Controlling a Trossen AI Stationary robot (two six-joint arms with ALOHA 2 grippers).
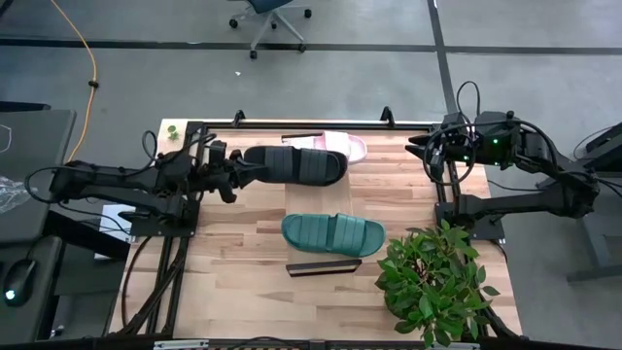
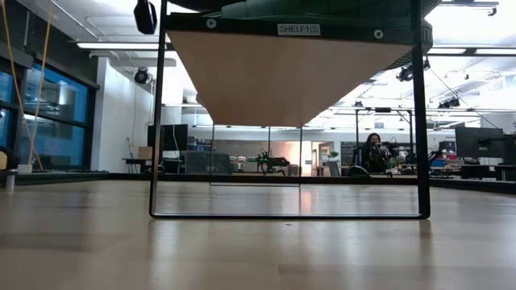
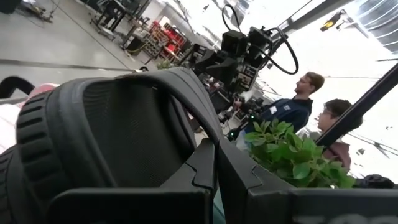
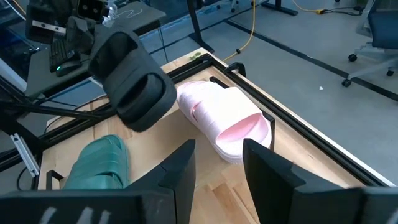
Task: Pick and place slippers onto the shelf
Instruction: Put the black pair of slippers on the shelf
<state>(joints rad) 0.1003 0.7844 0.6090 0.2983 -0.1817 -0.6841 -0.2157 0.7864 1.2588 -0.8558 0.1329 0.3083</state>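
I've got the black slipper [image 1: 296, 164] clamped at its heel end in the left gripper [image 1: 236, 172], lifted over the shelf [image 1: 255, 222], partly covering the pink slipper [image 1: 348, 146]. It's chunky moulded foam with a ribbed strap: I judge it light, springy and slightly grippy, so the thick sole rim or heel takes a pinch well. The teal slipper [image 1: 333, 233] lies flat on the shelf, nearer me than the black one. My right gripper [image 1: 420, 149], fingers apart, waits beyond the pink slipper's toe.
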